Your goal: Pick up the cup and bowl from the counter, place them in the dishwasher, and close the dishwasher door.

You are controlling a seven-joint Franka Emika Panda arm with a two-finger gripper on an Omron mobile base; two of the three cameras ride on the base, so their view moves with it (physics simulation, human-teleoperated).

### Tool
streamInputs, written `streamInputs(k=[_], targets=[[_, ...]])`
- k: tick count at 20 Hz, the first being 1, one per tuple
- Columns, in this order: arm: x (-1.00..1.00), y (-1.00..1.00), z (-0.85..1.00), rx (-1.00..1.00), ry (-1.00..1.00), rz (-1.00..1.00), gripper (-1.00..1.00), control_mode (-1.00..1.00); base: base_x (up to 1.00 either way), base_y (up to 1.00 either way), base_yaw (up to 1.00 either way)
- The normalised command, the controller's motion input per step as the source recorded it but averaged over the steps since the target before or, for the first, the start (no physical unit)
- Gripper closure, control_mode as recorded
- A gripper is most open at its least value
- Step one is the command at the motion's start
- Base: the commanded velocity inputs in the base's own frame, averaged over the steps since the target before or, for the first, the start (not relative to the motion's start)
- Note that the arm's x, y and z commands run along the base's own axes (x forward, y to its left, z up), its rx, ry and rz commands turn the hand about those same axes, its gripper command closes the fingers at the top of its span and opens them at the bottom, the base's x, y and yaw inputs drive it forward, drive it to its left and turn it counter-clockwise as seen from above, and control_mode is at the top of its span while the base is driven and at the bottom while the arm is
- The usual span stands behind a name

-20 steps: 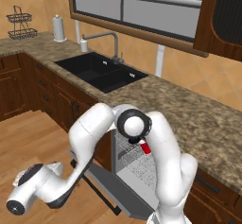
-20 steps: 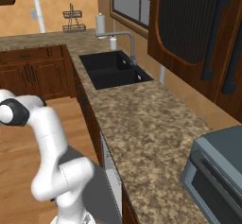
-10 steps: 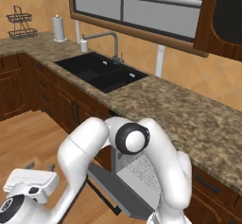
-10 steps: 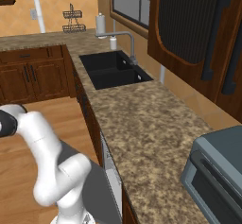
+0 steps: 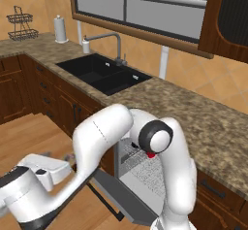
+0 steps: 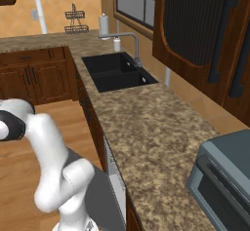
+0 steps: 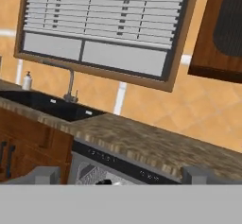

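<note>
The dishwasher [image 5: 145, 173] stands open under the granite counter [image 5: 193, 122]. Its grey door [image 5: 121, 200] is lowered toward the floor, and the same door [image 6: 95, 191] appears behind the arm in the right base view. A bit of red, the cup [image 5: 151, 154], peeks out inside the opening, mostly behind the arm's elbow. The bowl is partly hidden. My gripper [image 5: 57, 156] hangs low over the wooden floor, left of the door, open and empty. In the hand view the gripper [image 7: 120, 176] faces the dark control strip [image 7: 123, 164], its fingertips [image 7: 43, 175] far apart.
A black sink [image 5: 104, 73] with a faucet [image 5: 114, 42] is set into the counter to the left. A paper towel roll [image 5: 59, 28] and a wire rack [image 5: 22, 25] stand further along. A grey countertop oven [image 6: 224, 176] sits at the right. Dark wooden cabinets [image 5: 19, 93] line the floor.
The arm has folded lower and its elbow has shifted right, covering more of the dishwasher opening. The hand stays low at the left with its jaws still wide.
</note>
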Motion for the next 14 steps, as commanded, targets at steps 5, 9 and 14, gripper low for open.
streamInputs(k=[5,9,14], targets=[[-0.01,-0.98,-0.64,0.42,0.06,-0.05,-1.00,-1.00,0.00,0.00,0.00],[0.00,-0.56,-0.66,0.51,0.28,0.09,-1.00,-1.00,0.00,0.00,0.00],[0.00,-0.34,-0.20,0.57,0.24,0.15,-1.00,-1.00,0.00,0.00,0.00]])
